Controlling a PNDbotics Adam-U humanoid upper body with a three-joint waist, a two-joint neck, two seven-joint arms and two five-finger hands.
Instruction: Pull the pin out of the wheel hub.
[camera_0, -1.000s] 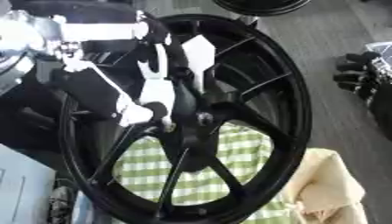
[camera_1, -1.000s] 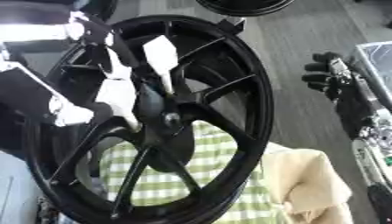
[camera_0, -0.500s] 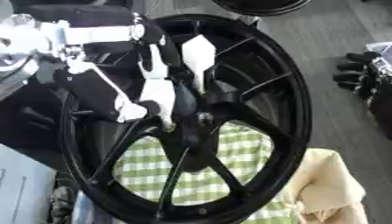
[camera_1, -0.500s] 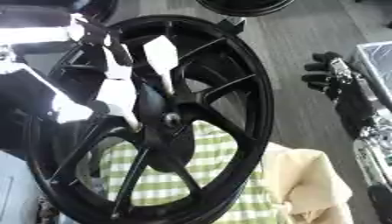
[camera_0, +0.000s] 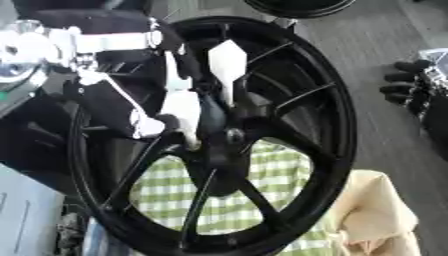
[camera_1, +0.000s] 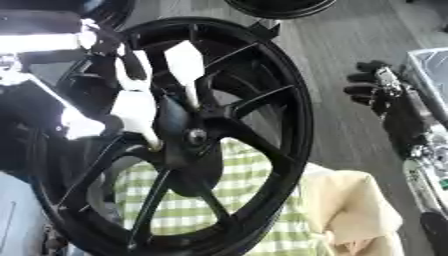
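Note:
A large black spoked wheel (camera_0: 337, 125) stands upright and tilted across the middle of the view. At its hub (camera_0: 223, 145) a small round pin head (camera_0: 234, 134) shows, uncovered. My left hand (camera_0: 179, 107), with white finger shells, reaches in from the upper left. Its fingers are spread and fairly straight over the spokes just left of and above the pin, and a white flat-headed piece sticks up from the wheel. Nothing is pinched between them. My right hand (camera_1: 374, 86), black, hangs idle at the right edge with relaxed fingers, away from the wheel.
A green-and-white checked cloth (camera_0: 262, 200) lies behind the lower spokes. A beige cloth (camera_0: 376, 210) is bunched at the lower right. A second black wheel (camera_0: 297, 6) shows at the top edge. Grey floor (camera_0: 376, 40) lies to the right, with metal equipment (camera_1: 429, 150) at the edge.

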